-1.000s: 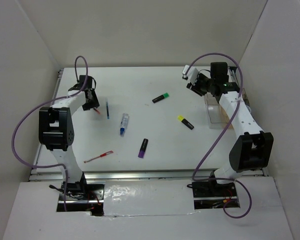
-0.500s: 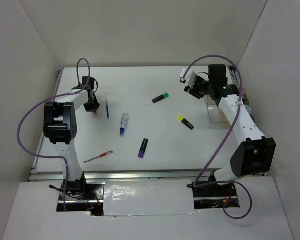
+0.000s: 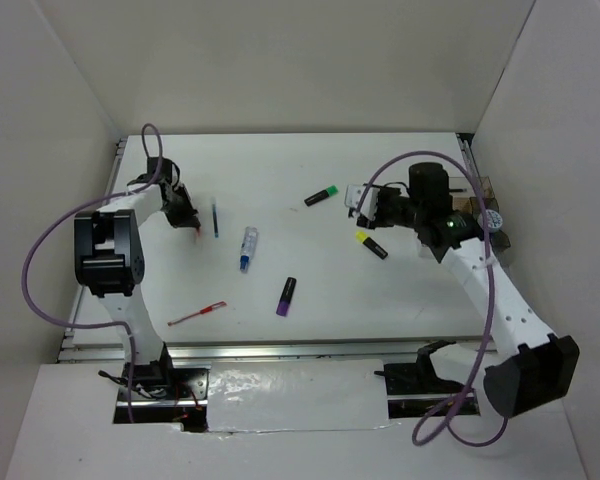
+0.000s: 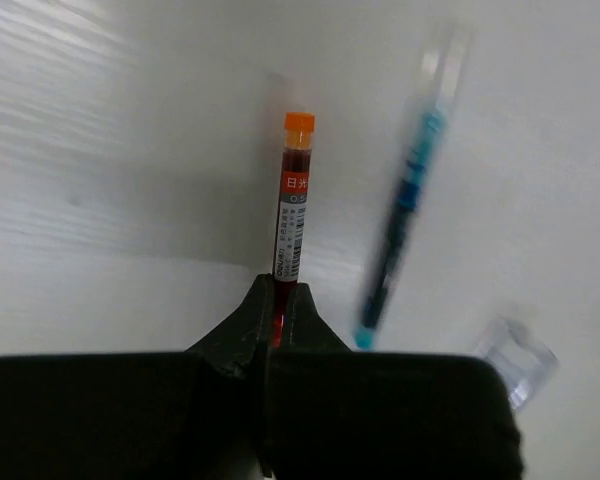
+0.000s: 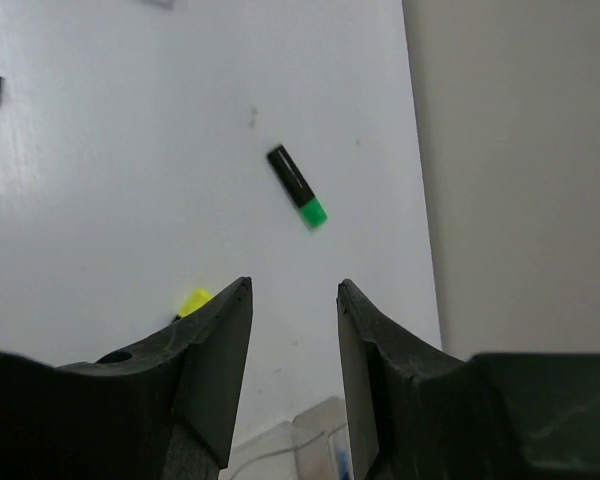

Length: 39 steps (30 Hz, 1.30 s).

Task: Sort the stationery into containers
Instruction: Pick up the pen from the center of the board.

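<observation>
My left gripper (image 3: 187, 216) is at the far left of the table, shut on the lower end of a red pen (image 4: 292, 205) with an orange tip. A blue pen (image 3: 215, 218) lies just right of it, blurred in the left wrist view (image 4: 408, 205). My right gripper (image 3: 373, 212) hangs open and empty (image 5: 293, 290) above the yellow highlighter (image 3: 371, 244), whose yellow end (image 5: 193, 300) peeks past one finger. The green highlighter (image 3: 322, 195) lies beyond the right gripper (image 5: 297, 187). The clear container (image 5: 295, 440) shows only a corner below the jaws; the right arm mostly hides it in the top view.
A white-blue tube (image 3: 248, 247), a purple highlighter (image 3: 286, 296) and a second red pen (image 3: 197, 313) lie on the white table toward the front. White walls close the sides and back. A purple cable loops over each arm.
My left gripper has shut on the red pen. My right arm has swung away from the container at the right, leftward and forward, and now hangs over the yellow highlighter.
</observation>
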Tool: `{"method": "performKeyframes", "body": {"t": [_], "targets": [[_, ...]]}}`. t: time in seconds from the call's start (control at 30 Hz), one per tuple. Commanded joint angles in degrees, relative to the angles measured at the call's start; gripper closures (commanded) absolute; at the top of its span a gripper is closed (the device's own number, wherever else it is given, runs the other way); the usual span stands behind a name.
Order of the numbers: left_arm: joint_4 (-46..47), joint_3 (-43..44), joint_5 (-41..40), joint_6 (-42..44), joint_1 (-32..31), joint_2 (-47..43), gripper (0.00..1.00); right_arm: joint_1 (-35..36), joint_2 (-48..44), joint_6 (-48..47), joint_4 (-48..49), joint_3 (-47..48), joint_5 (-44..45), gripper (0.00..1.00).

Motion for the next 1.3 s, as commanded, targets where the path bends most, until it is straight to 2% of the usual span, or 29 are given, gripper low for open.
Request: {"method": "performKeyframes", "body": {"t": [0.0, 0.07, 0.13, 0.17, 0.37, 0.5, 0.6, 0.73, 0.9, 1.27], "targets": [[-2.0, -0.6, 23.1, -0.1, 0.8, -9.7, 1.00, 5.0, -6.3, -5.6, 6.9, -5.7, -3.2, 0.53], [-2.6, -1.4, 35.0, -1.1, 0.5, -14.1, 1.00, 9.3, -9.4, -7.2, 10.6, -7.6, -3.2, 0.53], [-3.6, -2.3, 41.4, -1.6, -1.0, -16.6, 1.00, 11.9, -10.7, -8.0, 13.2, -9.8, -3.1, 0.53], [-4.7, -2.6, 47.3, -1.6, -2.4, -18.5, 1.00, 14.6, -11.8, -9.0, 15.4, -11.0, -3.0, 0.53], [-11.2, -6.9, 64.4, 2.2, -9.8, -22.5, 1.00, 24.1, -13.6, -15.6, 23.9, -15.4, -1.6, 0.53], [-9.2, -12.2, 66.0, 0.9, -14.4, -26.7, 1.00, 26.8, -13.2, -21.0, 27.0, -18.7, -0.2, 0.53], [-7.0, -15.4, 66.9, -1.3, -16.9, -30.0, 1.00, 27.7, -13.0, -25.8, 23.3, -18.4, -0.7, 0.53], [-7.4, -17.8, 66.5, -0.2, -21.8, -31.1, 1.00, 29.0, -12.1, -29.2, 17.2, -17.2, -0.7, 0.54], [-7.5, -16.6, 66.6, -0.2, -24.0, -30.2, 1.00, 31.4, -10.4, -28.7, 11.2, -15.4, -0.1, 0.54], [-8.9, -13.7, 67.2, 1.0, -26.5, -27.9, 1.00, 34.8, -7.3, -28.4, 8.8, -13.5, 1.8, 0.54]]}}
